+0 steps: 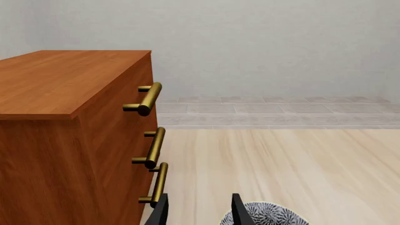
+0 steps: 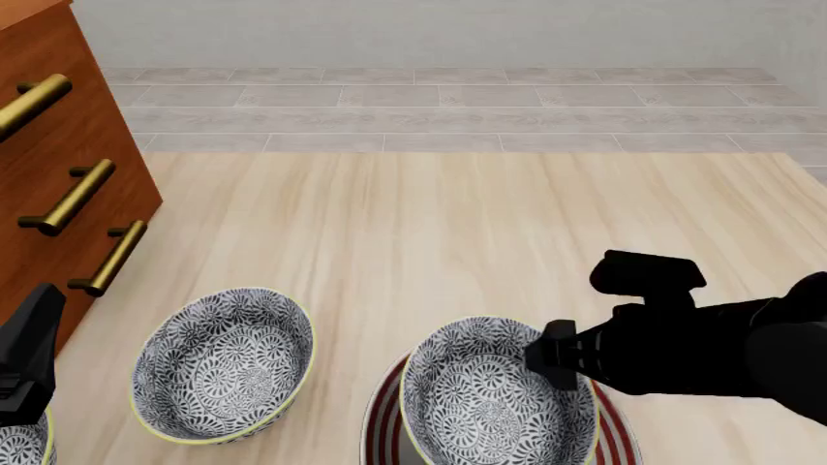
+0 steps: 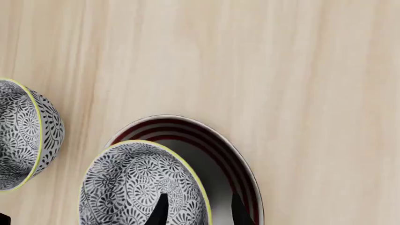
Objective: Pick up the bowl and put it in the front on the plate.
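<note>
Your right hand (image 2: pixel 553 355) reaching in from right, fingers straddling rim of bowl (image 2: pixel 498 407), parted either side of wall; bowl sitting on plate (image 3: pixel 240 161). Left hand (image 1: pixel 198 212) hovering low near dresser (image 1: pixel 62 136), fingers apart.

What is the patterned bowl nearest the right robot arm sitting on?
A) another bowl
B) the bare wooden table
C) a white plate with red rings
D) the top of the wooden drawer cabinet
C: the bowl rests on the red-ringed plate, whose rim shows around it in both the front and right wrist views, with the right gripper straddling the bowl's rim.
</note>
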